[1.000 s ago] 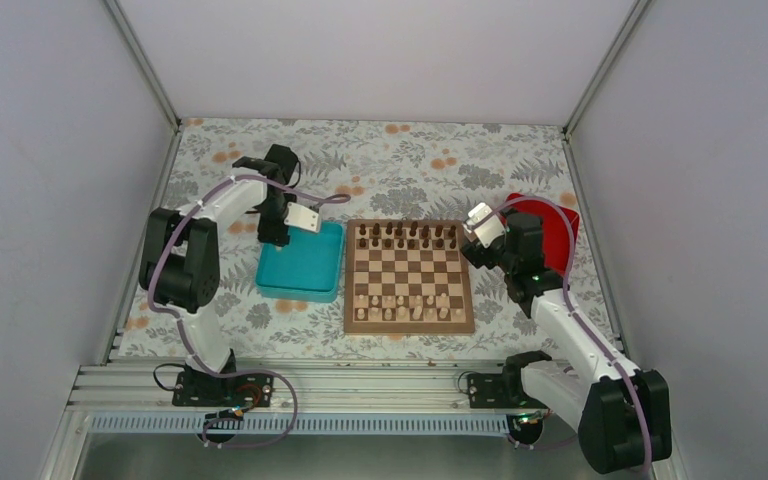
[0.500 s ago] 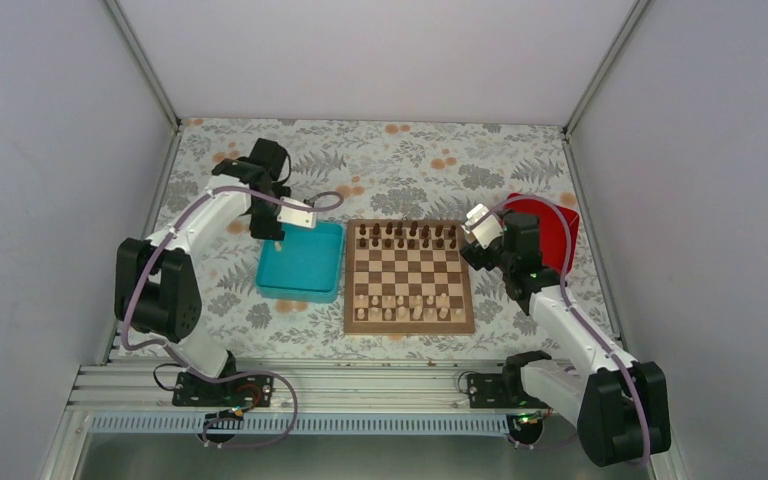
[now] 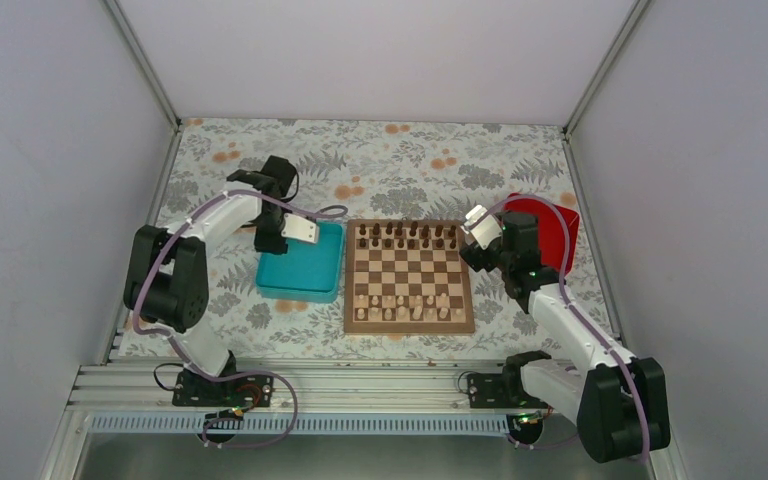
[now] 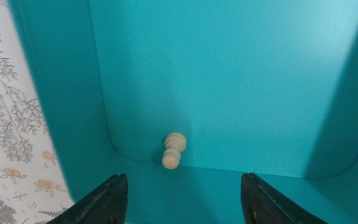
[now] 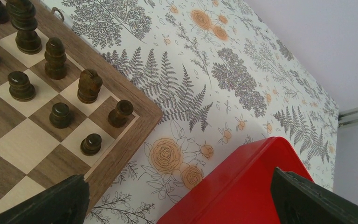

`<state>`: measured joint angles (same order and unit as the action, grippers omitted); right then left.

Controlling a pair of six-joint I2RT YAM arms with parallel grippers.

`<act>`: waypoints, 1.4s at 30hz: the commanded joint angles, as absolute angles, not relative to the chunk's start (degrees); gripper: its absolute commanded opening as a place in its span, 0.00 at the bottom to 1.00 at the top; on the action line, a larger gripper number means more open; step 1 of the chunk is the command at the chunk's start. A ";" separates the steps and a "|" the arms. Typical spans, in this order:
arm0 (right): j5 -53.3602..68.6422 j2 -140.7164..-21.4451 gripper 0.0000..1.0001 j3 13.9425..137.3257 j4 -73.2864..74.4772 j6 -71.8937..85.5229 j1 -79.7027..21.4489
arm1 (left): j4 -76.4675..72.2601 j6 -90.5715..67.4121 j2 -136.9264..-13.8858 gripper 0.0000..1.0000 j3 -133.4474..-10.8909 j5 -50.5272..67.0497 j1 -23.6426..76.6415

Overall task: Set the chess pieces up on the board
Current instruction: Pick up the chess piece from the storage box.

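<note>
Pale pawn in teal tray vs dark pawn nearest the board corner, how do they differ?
Colour: pale pawn is beige, dark pawn deep brown. Pose: pale pawn seems to lie on its side; dark pawn stands upright. Place: pale pawn is in a tray corner, off the board; dark pawn is on a light board square. Both are small round-headed pawns.

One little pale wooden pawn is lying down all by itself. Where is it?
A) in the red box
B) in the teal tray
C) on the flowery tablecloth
B: the small pale wooden pawn lies on its side inside the teal square tray, near a corner.
</note>
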<state>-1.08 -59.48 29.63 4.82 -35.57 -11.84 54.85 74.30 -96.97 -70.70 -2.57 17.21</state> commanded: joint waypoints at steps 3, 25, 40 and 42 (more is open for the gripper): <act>-0.67 -59.98 1.00 31.09 4.90 -35.56 -11.27 | 54.92 71.21 -100.16 0.59 -70.28 -6.27 18.76; 0.00 -60.64 1.00 31.38 5.72 -35.68 -11.34 | 55.47 66.83 -106.04 0.47 -73.13 -10.68 19.78; 0.08 -60.80 1.00 31.55 6.15 -35.71 -11.33 | 56.04 64.83 -108.40 0.44 -74.94 -12.41 19.94; 0.05 -60.94 1.00 31.60 6.15 -35.68 -11.28 | 56.66 64.37 -109.13 0.41 -75.56 -12.64 19.92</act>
